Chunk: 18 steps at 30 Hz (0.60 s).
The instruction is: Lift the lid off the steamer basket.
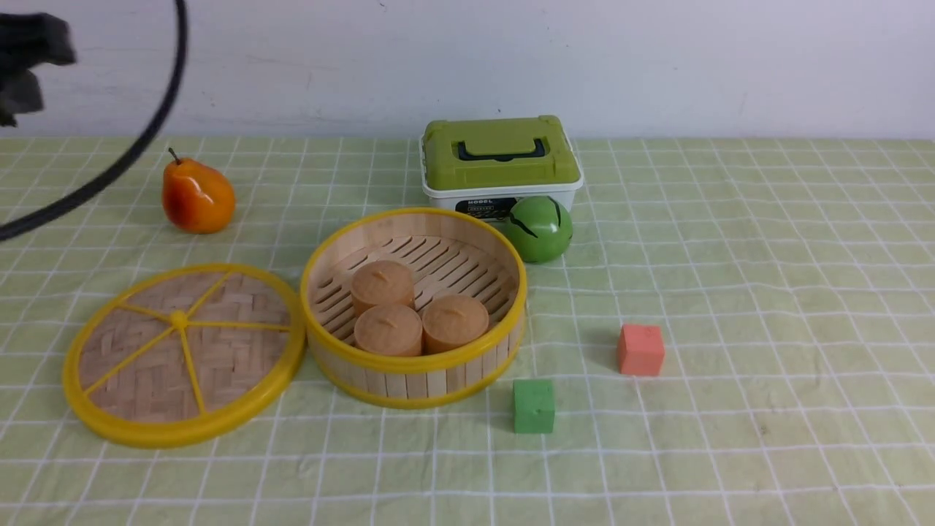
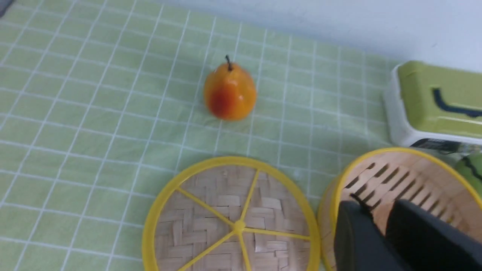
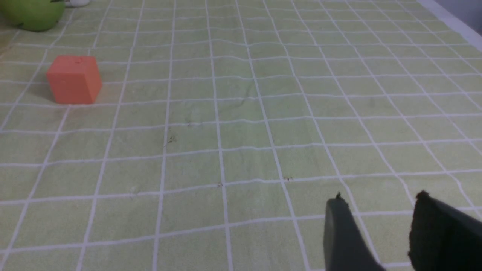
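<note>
The lid (image 1: pixel 182 354) lies flat against the steamer basket (image 1: pixel 409 380). The left gripper (image 2: pixel 376 206) is narrowly parted, the right gripper (image 3: pixel 380 199) wider, both empty.

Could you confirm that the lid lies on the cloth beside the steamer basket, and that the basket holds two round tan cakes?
Not quite. The front view shows the steamer basket holding three round tan cakes, not two. The rest is right: the lid lies on the cloth beside the basket.

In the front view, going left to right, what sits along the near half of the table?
Woven bamboo lid with yellow rim, round wooden-slat steamer basket, green foam cube, orange-red cube.
</note>
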### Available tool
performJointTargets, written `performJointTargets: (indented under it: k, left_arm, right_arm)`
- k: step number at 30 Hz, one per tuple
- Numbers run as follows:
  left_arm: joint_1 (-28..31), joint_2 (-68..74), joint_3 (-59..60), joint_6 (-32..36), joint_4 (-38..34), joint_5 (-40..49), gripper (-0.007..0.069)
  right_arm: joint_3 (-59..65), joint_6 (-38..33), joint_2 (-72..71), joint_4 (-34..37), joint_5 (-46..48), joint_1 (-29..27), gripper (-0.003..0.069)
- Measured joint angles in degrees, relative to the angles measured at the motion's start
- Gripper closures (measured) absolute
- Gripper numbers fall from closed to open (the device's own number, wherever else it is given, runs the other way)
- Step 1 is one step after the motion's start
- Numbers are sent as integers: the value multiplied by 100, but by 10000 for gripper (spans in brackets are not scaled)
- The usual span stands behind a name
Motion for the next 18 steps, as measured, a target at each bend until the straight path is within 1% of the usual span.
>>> performJointTargets:
  k: [2,4,5,8,9,10,12,13,14,15,17,18]
  left_arm:
    - [0,-687,495,31,-76,-12,564]
    - [0,-1013,779,32,-99,-17,576]
    - [0,-1638,1390,38,-118,-17,594]
    - [0,-2378,2219,179,-144,-31,611]
    - [0,-2644,2537,288,-164,-36,619]
    - [0,-2697,2599,317,-164,-36,621]
    - [0,-3351,3378,796,-290,-43,637]
    - [0,-3351,3378,836,-290,-43,637]
    - [0,-3705,3823,1151,-461,-49,637]
    - [0,-3811,3979,1262,-574,-49,637]
    - [0,-3927,4192,1331,-798,-54,637]
    - [0,-3993,4379,1386,-1078,-54,637]
  right_arm:
    - [0,0,0,0,0,0,417]
    - [0,0,0,0,0,0,417]
    - [0,0,0,0,0,0,417]
    - [0,0,0,0,0,0,417]
    - [0,0,0,0,0,0,417]
    - [0,0,0,0,0,0,417]
    - [0,0,0,0,0,0,417]
    - [0,0,0,0,0,0,417]
    - [0,0,0,0,0,0,417]
    - [0,0,0,0,0,0,417]
    - [0,0,0,0,0,0,417]
    - [0,0,0,0,0,0,417]
